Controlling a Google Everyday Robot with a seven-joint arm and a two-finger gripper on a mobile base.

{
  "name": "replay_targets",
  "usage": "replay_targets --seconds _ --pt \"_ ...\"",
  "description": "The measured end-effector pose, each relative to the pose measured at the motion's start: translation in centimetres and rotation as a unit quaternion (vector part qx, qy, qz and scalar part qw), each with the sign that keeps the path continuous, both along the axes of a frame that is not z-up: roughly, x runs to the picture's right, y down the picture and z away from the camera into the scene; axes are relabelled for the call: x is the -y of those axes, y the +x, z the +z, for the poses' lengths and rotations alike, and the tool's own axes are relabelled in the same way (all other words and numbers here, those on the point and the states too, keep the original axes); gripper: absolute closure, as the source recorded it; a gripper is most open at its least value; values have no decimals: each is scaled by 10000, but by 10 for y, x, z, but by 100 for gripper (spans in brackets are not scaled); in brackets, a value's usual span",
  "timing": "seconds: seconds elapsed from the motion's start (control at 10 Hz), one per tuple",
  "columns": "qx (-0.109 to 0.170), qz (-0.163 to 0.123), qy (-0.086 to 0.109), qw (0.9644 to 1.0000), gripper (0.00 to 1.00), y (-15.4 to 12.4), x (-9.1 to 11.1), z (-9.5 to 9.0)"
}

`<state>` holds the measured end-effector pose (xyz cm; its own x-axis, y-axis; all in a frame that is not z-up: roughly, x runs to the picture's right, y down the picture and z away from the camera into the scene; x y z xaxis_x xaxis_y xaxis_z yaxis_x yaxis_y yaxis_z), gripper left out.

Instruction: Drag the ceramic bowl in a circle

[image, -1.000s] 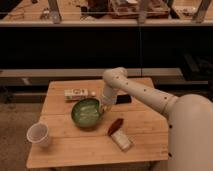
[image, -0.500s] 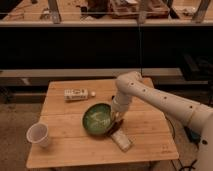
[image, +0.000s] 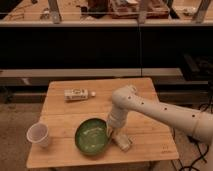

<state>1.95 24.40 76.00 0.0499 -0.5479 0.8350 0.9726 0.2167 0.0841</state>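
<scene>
The green bowl (image: pixel 92 136) sits near the front edge of the wooden counter (image: pixel 150 142), a little left of the middle. It is round, shallow and glossy, with pale specks inside, and it is held tilted by the gripper. At its right rim is the gripper (image: pixel 111 132), reaching down from the white arm (image: pixel 150 107) that comes in from the right side of the view. The gripper is clamped on the bowl's right rim.

Just right of the bowl, partly under the arm, lies a small pale packet (image: pixel 122 141), tilted at an angle to the counter edge. No writing can be read on it.

To the left of the bowl, near the counter's left front corner, stands a white paper cup (image: pixel 39 134), upright with its mouth open upward. It is apart from the bowl.

Further back, toward the counter's far left part, a small white bottle (image: pixel 77 94) lies on its side, with its cap end pointing right. It carries a label with darker marks, but the words are too blurred to read.

Behind the counter runs a dark shelf (image: pixel 75 45) across the whole view, and above it a lighter ledge (image: pixel 100 17) holds assorted items that are too unclear to name.
</scene>
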Motion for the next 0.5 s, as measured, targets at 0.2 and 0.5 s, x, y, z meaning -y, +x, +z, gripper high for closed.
replay_targets --seconds 0.2,0.5 --pt "235 -141 -83 9996 100 -30 -5 5" --pt "472 -296 -61 9984 100 -61 19 27"
